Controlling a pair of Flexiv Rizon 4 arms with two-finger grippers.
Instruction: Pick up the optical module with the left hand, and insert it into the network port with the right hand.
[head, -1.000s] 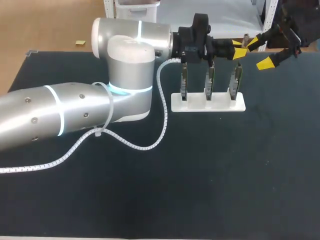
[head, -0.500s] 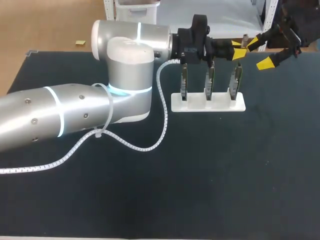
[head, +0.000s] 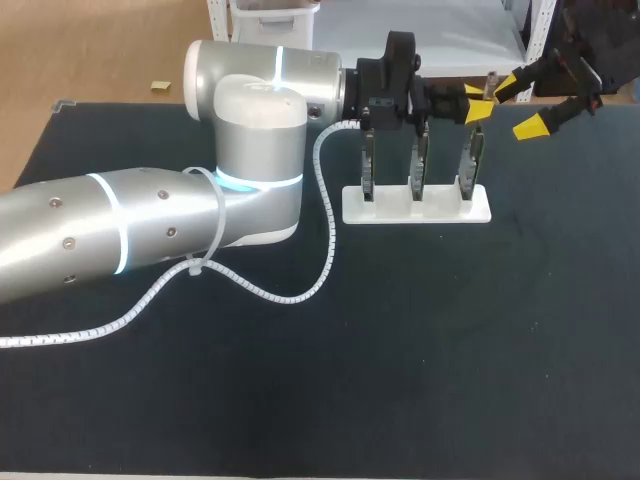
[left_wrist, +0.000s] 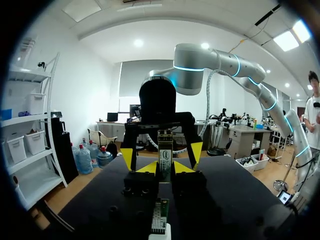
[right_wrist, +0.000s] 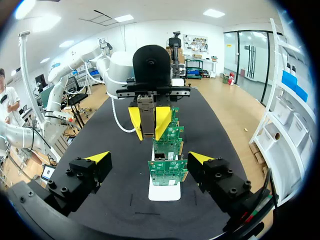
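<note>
Gripping the optical module (left_wrist: 165, 147) upright, crosswise between its tips, the left pincer (left_wrist: 165, 168) faces the open right pincer (head: 522, 105) near the surface's far edge.

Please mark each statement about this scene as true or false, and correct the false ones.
1. The left gripper is shut on the module. True.
2. The right gripper is shut on a board. False: its fingers are open and hold nothing.
3. Three circuit boards stand upright in the white stand. True.
4. The module is already plugged into a board. False: the left gripper holds it in the air, apart from the boards.
</note>
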